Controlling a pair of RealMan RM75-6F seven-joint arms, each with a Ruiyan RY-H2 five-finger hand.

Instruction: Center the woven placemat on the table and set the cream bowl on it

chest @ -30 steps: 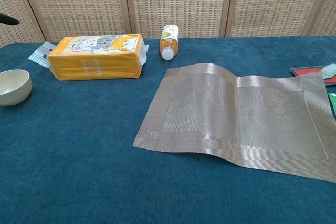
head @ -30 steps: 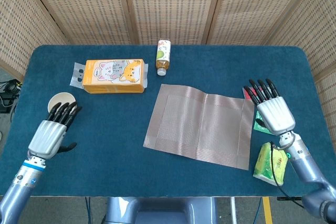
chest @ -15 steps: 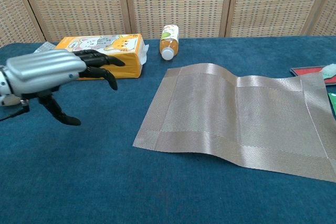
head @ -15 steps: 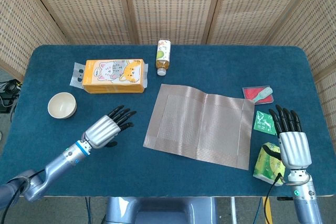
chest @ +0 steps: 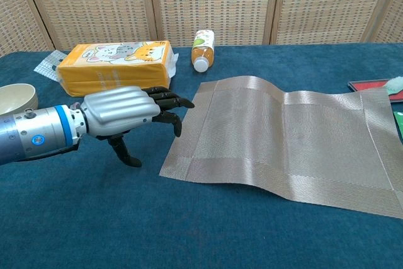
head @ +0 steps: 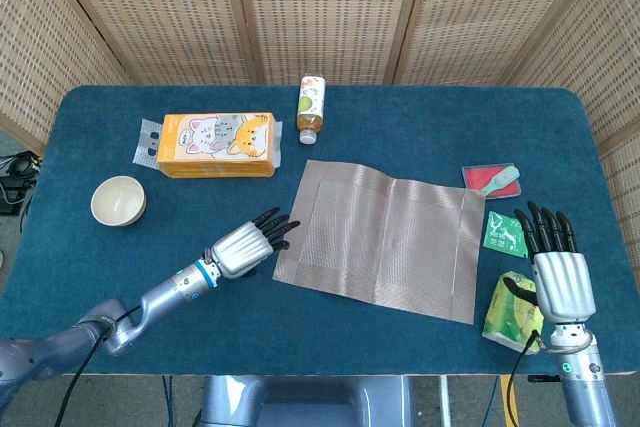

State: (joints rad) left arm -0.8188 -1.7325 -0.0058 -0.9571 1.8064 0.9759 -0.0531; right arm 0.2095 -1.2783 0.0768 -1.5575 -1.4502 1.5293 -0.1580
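Observation:
The woven placemat [head: 385, 238] [chest: 289, 133] lies flat with a slight ripple, right of the table's middle. The cream bowl [head: 118, 200] [chest: 16, 98] stands empty at the table's left side. My left hand [head: 246, 244] [chest: 126, 113] is low over the cloth, fingers apart and stretched toward the mat's left edge, fingertips just over it; it holds nothing. My right hand [head: 557, 275] hovers at the near right corner, fingers spread, empty, and shows only in the head view.
An orange tissue pack with cats [head: 217, 144] [chest: 115, 67] and a small bottle on its side [head: 311, 107] [chest: 203, 49] lie behind the mat. A red item [head: 489, 179], a green sachet [head: 504, 235] and a yellow-green packet [head: 514, 309] lie at the right.
My left hand has swept from beside the bowl rightward to the placemat's left edge. My right hand drew back from the mat's right side toward the near right corner.

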